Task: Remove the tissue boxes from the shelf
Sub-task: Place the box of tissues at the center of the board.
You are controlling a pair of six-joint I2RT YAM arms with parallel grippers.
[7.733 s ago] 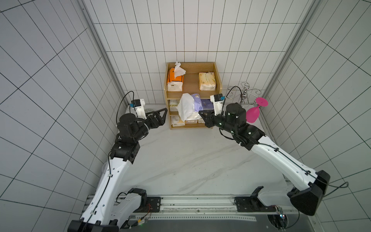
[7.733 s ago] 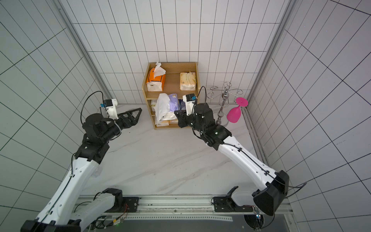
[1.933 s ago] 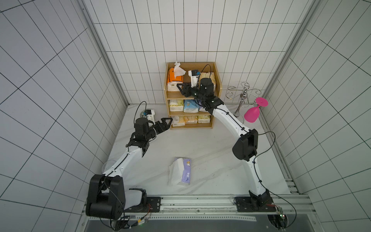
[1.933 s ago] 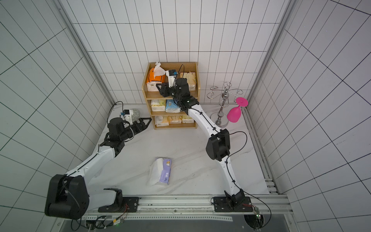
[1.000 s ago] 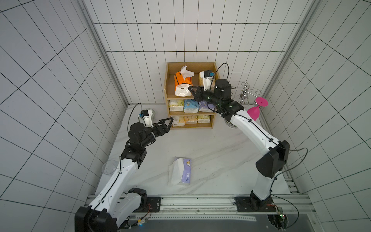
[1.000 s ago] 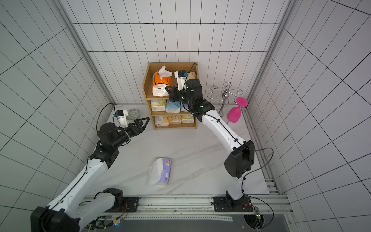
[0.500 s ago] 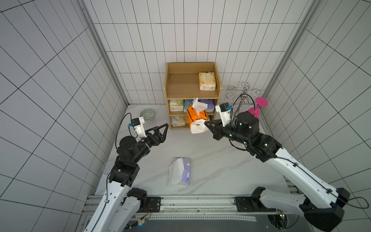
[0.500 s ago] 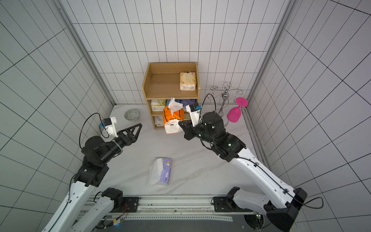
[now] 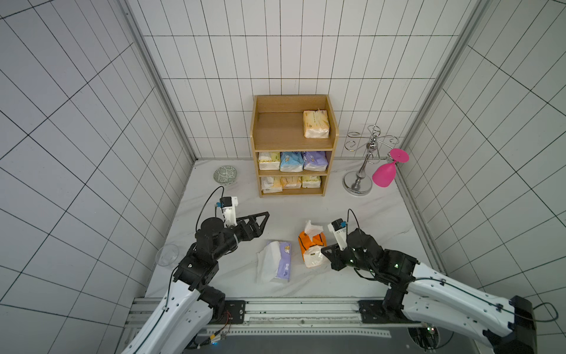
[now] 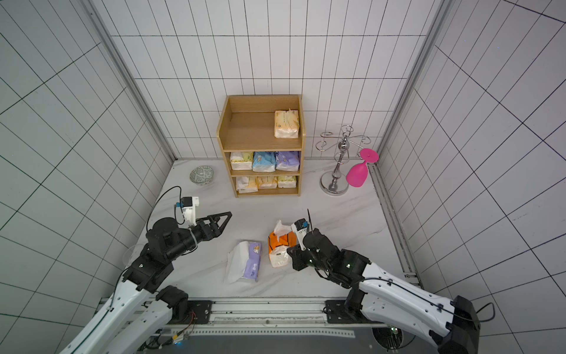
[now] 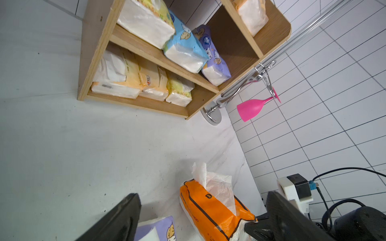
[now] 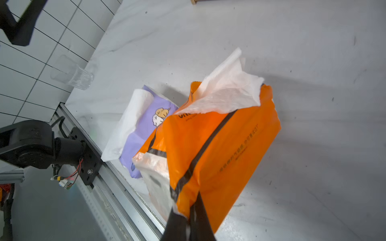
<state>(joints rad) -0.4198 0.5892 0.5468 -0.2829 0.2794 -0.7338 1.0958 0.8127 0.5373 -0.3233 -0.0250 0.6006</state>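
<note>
Shelf (image 9: 275, 131): against the back wall, seven packs (image 9: 292, 161) on it: one top, three middle, three bottom.
Left gripper (image 9: 262, 225): my jaws wide, holding nothing, above the table (image 9: 306, 211).
Purple pack (image 9: 281, 260): lying on the table.
Orange pack (image 9: 311, 248): just beside the purple one.
Right gripper (image 12: 188, 210): my jaws pinched on the orange pack's end.

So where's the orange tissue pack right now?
In both top views the orange tissue pack is at the front of the table, beside the purple pack, pinched by the right fingers.
</note>
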